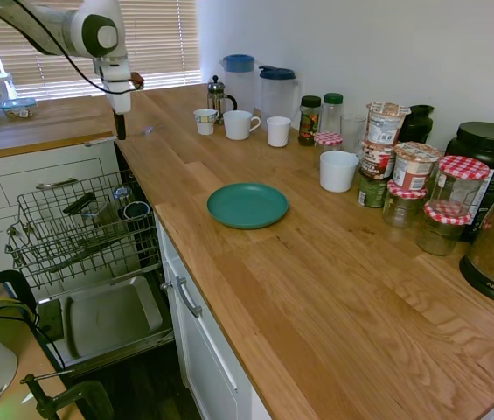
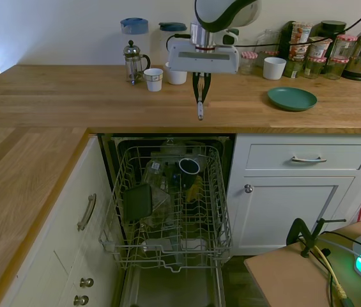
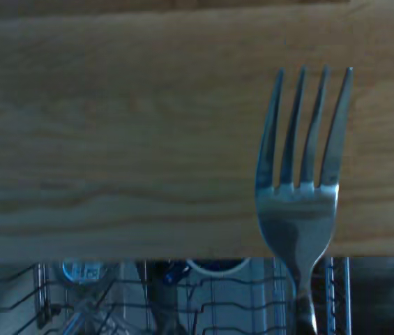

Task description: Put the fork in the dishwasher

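Fork (image 2: 200,110) is held level in the gripper (image 2: 199,86), tines pointing in over the counter, jaws pinched on its handle, right at the counter's front edge and above the pulled-out rack (image 2: 167,211) of the open dishwasher (image 2: 170,281); not yet over the rack proper. In the wrist view the fork (image 3: 301,202) shows four slim tapered tines, flat polished steel, smooth and slippery-looking, with wood grain behind and wire grid below. Step in hand, as I judge it: carry out past the worktop lip, then descend into the rack. To do it well, clear the wooden countertop (image 2: 71,96) edge fully before lowering, turn the fork vertical so the tines thread a gap in the wire, aim at a free cell, not onto the dark mug (image 2: 188,166) or the clear glassware (image 2: 154,173) already loaded. Release low; a thin fork can slip through the grid or bounce off it. Rack is grey coated wire, open mesh; door liner (image 1: 111,319) is dull grey steel. Further back on the oiled wood sit a matte teal plate (image 2: 292,98), white mugs (image 2: 153,79), a glass cafetière (image 2: 133,61).
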Available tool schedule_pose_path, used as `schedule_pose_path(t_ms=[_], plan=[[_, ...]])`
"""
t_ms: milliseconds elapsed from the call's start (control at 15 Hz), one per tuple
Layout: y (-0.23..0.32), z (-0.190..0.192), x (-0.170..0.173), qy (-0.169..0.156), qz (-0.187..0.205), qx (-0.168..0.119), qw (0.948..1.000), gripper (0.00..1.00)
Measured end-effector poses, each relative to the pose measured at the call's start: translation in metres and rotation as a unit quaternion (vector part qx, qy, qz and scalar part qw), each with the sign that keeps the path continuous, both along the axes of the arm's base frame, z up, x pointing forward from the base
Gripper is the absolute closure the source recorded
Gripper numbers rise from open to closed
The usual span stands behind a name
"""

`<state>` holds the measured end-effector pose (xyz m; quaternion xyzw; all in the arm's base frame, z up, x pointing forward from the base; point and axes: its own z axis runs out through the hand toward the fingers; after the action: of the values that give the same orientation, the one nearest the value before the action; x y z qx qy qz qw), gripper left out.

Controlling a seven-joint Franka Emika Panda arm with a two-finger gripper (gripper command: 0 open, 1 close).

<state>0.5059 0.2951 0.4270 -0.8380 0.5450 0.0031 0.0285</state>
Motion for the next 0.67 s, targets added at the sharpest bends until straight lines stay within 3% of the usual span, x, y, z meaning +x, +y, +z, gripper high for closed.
schedule_pose_path(t_ms=[200, 400, 667], plan=[[0.011, 0.003, -0.034, -0.007, 0.002, 0.000, 1.0000, 1.00], [0.018, 0.001, -0.040, -0.004, -0.006, -0.001, 1.0000, 1.00], [0.049, -0.031, -0.078, 0.002, -0.017, -0.001, 0.9999, 1.00]])
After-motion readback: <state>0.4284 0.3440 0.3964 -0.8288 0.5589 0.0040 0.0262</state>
